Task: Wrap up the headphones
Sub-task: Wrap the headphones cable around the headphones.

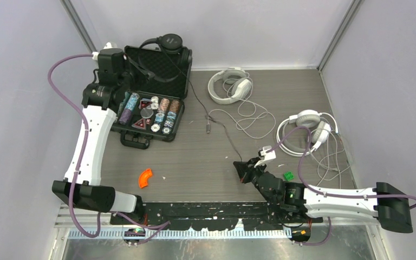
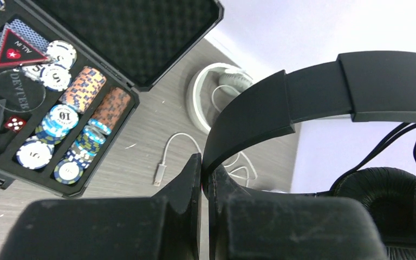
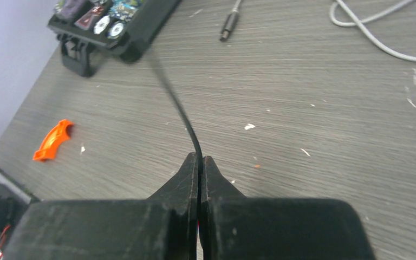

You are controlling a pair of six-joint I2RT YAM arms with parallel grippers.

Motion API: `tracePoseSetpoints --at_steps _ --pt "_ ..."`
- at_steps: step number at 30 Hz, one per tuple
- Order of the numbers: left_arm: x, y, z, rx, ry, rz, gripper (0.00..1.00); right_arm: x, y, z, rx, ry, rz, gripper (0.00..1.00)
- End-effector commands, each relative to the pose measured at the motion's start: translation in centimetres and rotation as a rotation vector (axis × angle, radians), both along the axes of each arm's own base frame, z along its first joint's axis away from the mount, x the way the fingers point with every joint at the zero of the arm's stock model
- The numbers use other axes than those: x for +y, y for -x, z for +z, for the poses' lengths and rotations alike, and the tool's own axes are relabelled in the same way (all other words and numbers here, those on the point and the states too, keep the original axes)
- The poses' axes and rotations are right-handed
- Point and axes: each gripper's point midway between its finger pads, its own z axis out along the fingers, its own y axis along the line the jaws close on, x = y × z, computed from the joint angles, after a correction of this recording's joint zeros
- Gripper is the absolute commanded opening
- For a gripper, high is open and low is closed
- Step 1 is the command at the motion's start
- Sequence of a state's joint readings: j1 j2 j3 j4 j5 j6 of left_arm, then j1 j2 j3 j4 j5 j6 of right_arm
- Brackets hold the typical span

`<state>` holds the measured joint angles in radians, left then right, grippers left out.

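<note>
My left gripper [image 1: 141, 65] is raised at the far left and shut on the headband [image 2: 314, 86] of the black headphones [image 1: 169, 47], which hang over the open case lid. In the left wrist view the jaws [image 2: 205, 168] pinch the band's middle, with a black ear pad [image 2: 390, 195] to the right. The thin black cord [image 1: 216, 122] runs down across the table to my right gripper [image 1: 244, 169], shut on it [image 3: 200, 158]. One pair of white headphones [image 1: 230, 85] lies at the back centre and another [image 1: 309, 127] at the right, both with loose pale cords.
An open black case [image 1: 123, 129] of poker chips sits at the left. An orange curved piece [image 1: 145, 177] lies near the front and a small green piece [image 1: 288, 176] is by my right arm. A cord plug [image 1: 208, 129] rests mid-table. Walls enclose three sides.
</note>
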<state>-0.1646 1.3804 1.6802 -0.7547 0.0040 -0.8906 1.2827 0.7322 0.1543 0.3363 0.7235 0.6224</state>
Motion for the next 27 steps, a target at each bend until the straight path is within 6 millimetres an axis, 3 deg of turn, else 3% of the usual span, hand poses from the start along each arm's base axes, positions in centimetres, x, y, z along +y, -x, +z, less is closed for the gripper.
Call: tracePoseSetpoints --at_steps 1,4,9,14,18,27 --pt "0.1 -0.3 6.2 -0.166 0.141 -0.007 0.0 -3.1 -1.3 -0.5 0.074 -0.053 -0.223 0.0" --pt "1.4 -0.2 7.4 -0.194 0.163 0.021 0.0 -5.4 -1.8 -1.1 0.098 -0.028 -0.341 0.0" --pt "3.9 -0.2 8.6 -0.211 0.223 0.049 0.0 -8.7 -2.4 -0.2 0.079 -0.019 -0.495 0.0" --pt "5.4 0.1 8.9 -0.219 0.23 0.06 0.0 -10.4 -3.0 0.6 0.047 0.002 -0.566 0.0" --pt "5.4 0.4 9.0 -0.213 0.233 0.017 0.0 -11.4 -4.5 0.5 0.048 0.076 -0.6 0.0" --pt "3.5 2.5 9.5 -0.214 0.167 -0.161 0.0 -13.4 -8.9 -2.1 0.2 0.156 -0.626 0.0"
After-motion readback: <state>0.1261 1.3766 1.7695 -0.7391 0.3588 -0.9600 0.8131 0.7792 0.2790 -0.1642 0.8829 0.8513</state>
